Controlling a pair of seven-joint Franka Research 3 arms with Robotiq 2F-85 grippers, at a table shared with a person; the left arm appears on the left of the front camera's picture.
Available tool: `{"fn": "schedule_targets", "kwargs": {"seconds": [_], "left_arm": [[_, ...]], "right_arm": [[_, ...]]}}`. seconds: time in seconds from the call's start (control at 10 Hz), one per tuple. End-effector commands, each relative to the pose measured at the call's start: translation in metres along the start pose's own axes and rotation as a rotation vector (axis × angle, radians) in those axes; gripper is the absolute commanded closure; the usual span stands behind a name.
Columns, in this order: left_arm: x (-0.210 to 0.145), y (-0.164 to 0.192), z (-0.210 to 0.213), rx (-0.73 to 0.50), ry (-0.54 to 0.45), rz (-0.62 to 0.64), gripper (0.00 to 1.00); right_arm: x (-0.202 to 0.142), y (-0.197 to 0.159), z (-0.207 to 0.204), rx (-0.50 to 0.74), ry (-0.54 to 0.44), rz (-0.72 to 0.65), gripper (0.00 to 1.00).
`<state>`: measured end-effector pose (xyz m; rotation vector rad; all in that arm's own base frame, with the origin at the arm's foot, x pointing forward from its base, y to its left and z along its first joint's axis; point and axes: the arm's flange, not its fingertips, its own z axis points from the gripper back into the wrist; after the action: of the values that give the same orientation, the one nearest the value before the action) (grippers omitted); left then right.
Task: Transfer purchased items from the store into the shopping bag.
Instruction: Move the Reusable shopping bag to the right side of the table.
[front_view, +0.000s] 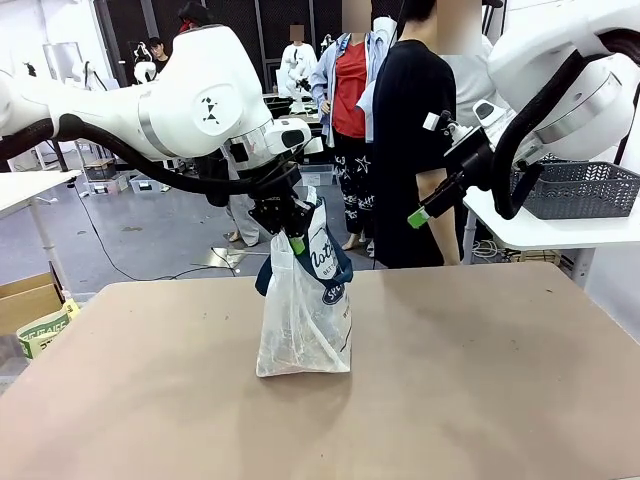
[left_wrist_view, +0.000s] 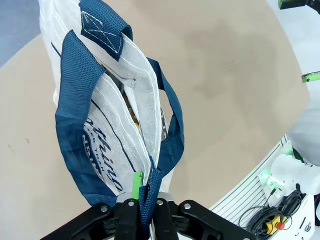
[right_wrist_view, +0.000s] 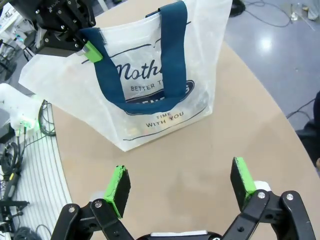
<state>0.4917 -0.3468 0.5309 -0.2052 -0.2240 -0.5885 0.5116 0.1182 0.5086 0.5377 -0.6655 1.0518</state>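
The shopping bag (front_view: 303, 325), translucent white with navy lettering, stands upright on the table's middle. My left gripper (front_view: 291, 236) hangs over its top, shut on one navy strap handle (left_wrist_view: 148, 192) and holding it up. In the left wrist view the bag (left_wrist_view: 112, 145) gapes slightly, and something yellowish shows deep inside. My right gripper (front_view: 424, 212) hovers in the air to the bag's right, open and holding nothing. In the right wrist view its green fingertips (right_wrist_view: 119, 186) stand wide apart, my right gripper (right_wrist_view: 181, 184) facing the bag's printed side (right_wrist_view: 155, 95), with the left gripper (right_wrist_view: 86, 46) pinching the strap.
A person in black (front_view: 405, 150) stands at the table's far side. A dark grey mesh basket (front_view: 578, 188) sits on a white side table at the right. The brown table (front_view: 480, 390) has bare room around the bag. Cardboard boxes (front_view: 30, 305) lie off its left edge.
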Motion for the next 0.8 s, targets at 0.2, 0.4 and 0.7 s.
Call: {"fn": "schedule_targets", "kwargs": {"seconds": [0.2,0.4,0.7], "left_arm": [[0.012,0.020,0.046,0.107,0.047,-0.007,1.00],[0.007,0.045,0.074,0.147,0.065,-0.004,1.00],[-0.016,0.088,0.114,0.250,0.051,0.009,1.00]], "right_arm": [[0.001,-0.002,-0.001,0.000,-0.001,-0.009,0.00],[0.001,-0.002,-0.001,0.000,-0.001,-0.009,0.00],[0.001,-0.002,-0.001,0.000,-0.001,-0.009,0.00]]}}
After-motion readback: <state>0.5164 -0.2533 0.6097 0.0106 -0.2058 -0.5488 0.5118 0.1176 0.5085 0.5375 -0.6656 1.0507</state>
